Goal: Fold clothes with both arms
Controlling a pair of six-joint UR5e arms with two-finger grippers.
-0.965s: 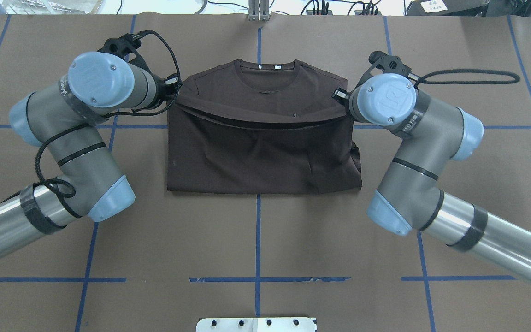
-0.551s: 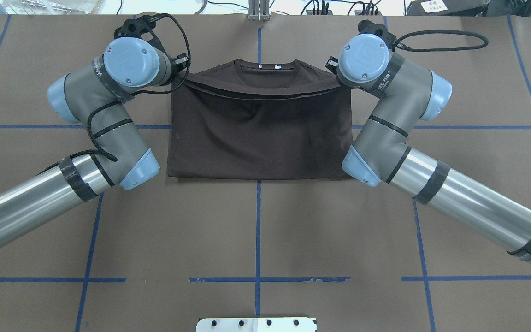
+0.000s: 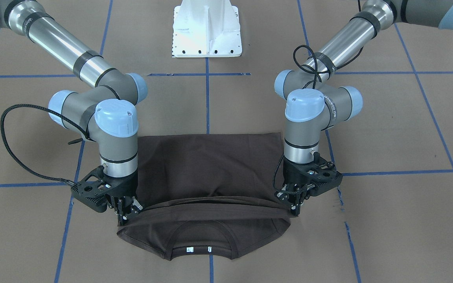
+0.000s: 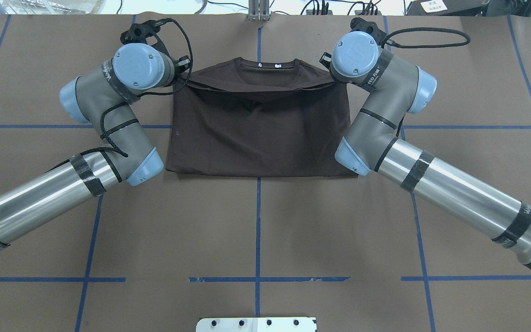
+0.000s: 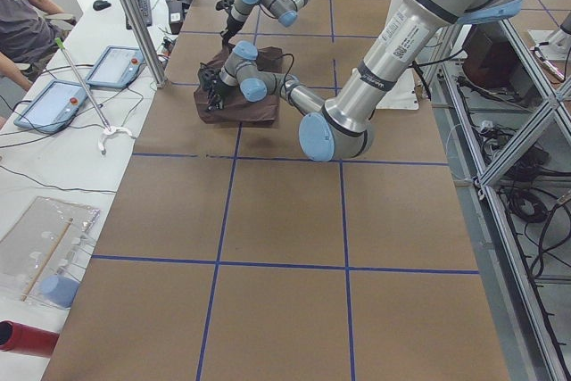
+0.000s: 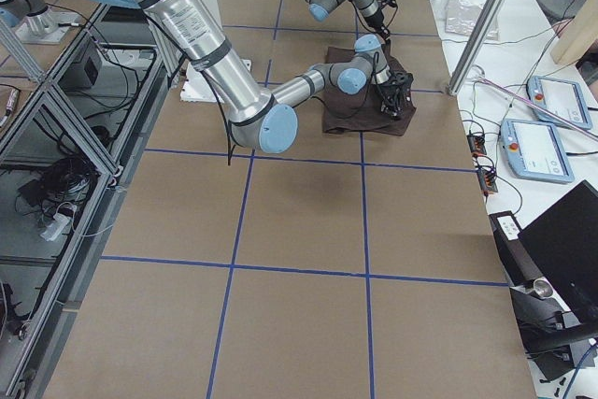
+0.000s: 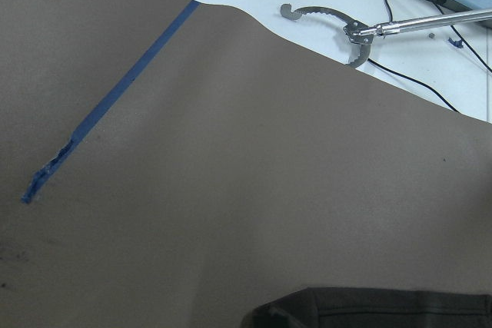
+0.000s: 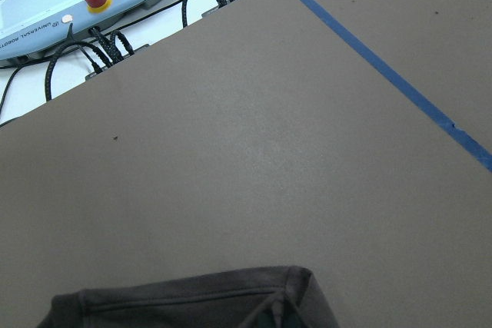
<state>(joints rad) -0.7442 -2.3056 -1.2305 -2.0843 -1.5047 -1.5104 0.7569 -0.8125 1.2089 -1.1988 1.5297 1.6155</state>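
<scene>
The dark brown T-shirt (image 4: 256,133) lies flat at the far middle of the table, with its ribbed collar (image 4: 277,69) and white neck tags (image 3: 189,248) at the far edge. Its lower half is folded up over the chest. My left gripper (image 3: 294,205) is shut on one end of the raised folded edge (image 3: 210,204). My right gripper (image 3: 127,215) is shut on the other end. Both hold the edge just above the shoulders, short of the collar. In the overhead view the wrists hide the fingertips. A strip of shirt shows at the bottom of the left wrist view (image 7: 369,309) and of the right wrist view (image 8: 192,305).
Brown paper with blue tape lines (image 4: 258,230) covers the table. The white robot base (image 3: 207,31) stands at the near middle. Beyond the far edge lie teach pendants (image 5: 53,100), cables (image 8: 115,44) and a grabber tool (image 7: 361,32).
Both grippers have carried the shirt's folded edge away from the robot toward the collar. The folded layer now covers the chest and the lower fold lies flatter.
</scene>
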